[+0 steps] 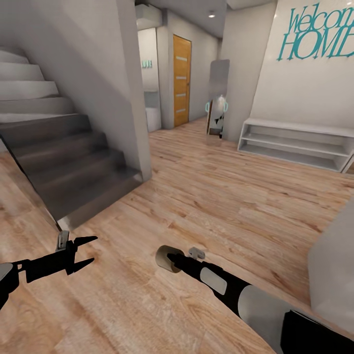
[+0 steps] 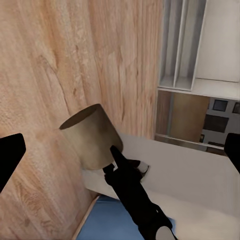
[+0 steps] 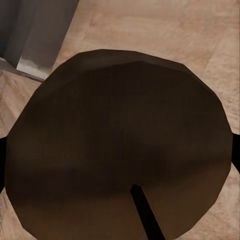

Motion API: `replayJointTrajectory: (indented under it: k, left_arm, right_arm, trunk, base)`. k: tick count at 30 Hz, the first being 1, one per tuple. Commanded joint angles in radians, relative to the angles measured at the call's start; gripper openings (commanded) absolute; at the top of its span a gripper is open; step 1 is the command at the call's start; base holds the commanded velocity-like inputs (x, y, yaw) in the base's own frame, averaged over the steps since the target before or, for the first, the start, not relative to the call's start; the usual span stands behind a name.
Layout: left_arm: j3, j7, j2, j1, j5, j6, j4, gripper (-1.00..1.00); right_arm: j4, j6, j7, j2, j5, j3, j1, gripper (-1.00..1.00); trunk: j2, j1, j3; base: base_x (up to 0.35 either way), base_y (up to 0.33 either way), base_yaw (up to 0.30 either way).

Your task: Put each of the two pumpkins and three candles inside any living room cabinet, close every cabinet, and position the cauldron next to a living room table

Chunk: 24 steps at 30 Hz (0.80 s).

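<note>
Right fingers: the right gripper (image 1: pixel 170 259) pinches a squat beige-grey cylinder candle (image 1: pixel 165 256), carried for the cabinet.
Left fingers: the left gripper (image 1: pixel 84 250) is spread, empty, held low.
Surroundings: pale wood plank floor (image 1: pixel 206 196), grey staircase (image 1: pixel 59 147), white low shelf (image 1: pixel 295 142) by the far wall.

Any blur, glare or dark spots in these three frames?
Head view: soft and slightly blurry, no glare, staircase shaded. Left wrist view: fairly sharp, candle evenly lit in the right hand. Right wrist view: candle face so close that it renders dark brown and blurry.
</note>
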Motion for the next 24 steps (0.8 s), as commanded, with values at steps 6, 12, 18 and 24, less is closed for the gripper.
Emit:
replayJointTrajectory:
  k: [6,12,18,24]
  left_arm:
    - [-0.002,0.005,0.001,-0.001,0.008,0.001,0.0,1.0]
    - [-0.002,0.005,0.001,-0.001,0.007,0.001,0.001,1.0]
    - [-0.003,0.005,0.001,-0.001,0.006,0.001,0.001,1.0]
    - [-0.006,0.006,-0.001,-0.001,0.006,0.001,0.001,1.0]
  right_arm:
    - [0.002,-0.002,0.005,0.005,-0.012,0.006,-0.001,-1.0]
    - [0.002,-0.006,0.005,0.005,-0.011,0.006,-0.001,-1.0]
    - [0.001,-0.007,0.006,0.006,-0.011,0.007,-0.001,-1.0]
    - [0.002,-0.005,0.006,0.005,-0.01,0.007,-0.001,-1.0]
  trunk:
    - [0.042,-0.023,0.018]
    - [0.084,-0.046,0.037]
    - [0.126,-0.069,0.058]
    - [0.168,-0.092,0.082]
  base:
    - [0.0,0.0,0.0]
    - [0.0,0.0,0.0]
    - [0.0,0.0,0.086]
    - [0.0,0.0,0.216]
